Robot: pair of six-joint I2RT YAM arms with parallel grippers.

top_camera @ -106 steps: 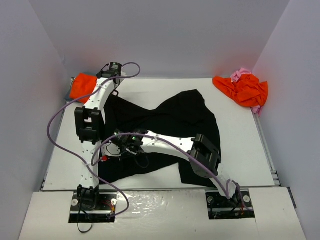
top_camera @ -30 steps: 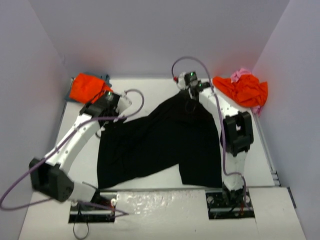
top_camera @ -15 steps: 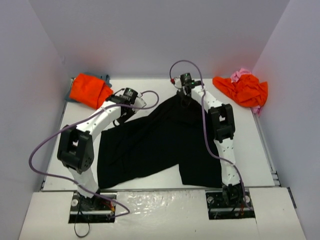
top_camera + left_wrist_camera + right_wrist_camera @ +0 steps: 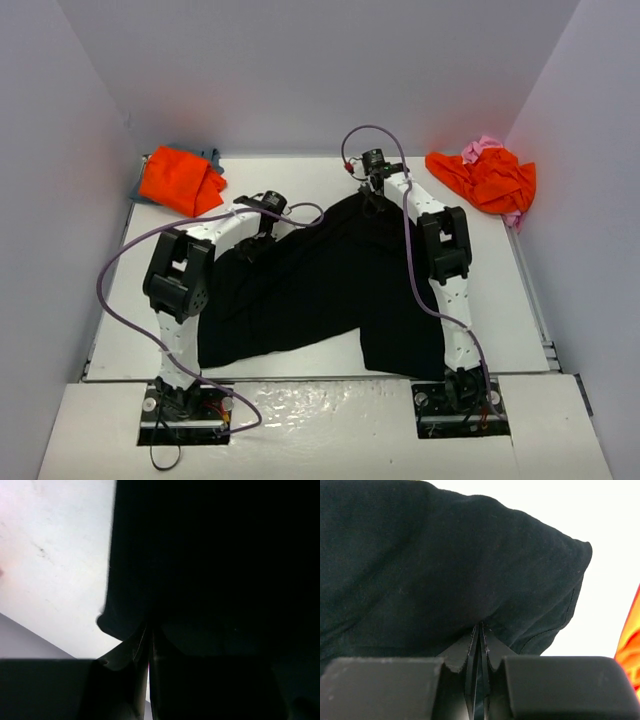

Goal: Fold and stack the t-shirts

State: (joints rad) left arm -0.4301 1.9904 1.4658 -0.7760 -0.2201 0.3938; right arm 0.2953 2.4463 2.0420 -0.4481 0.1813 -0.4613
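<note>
Inside left claw [image 4: 149, 629], right claw [image 4: 479, 628]: black t-shirt [image 4: 320, 285] pinched.

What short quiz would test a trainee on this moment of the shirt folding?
1. True or false: the left gripper and right gripper are both shut on the black shirt.
2. Where on the table is the pink shirt? A: far left corner. B: far right corner. C: near edge.
3. How many orange shirts are in view?
Key: 1 true; 2 B; 3 two.
</note>
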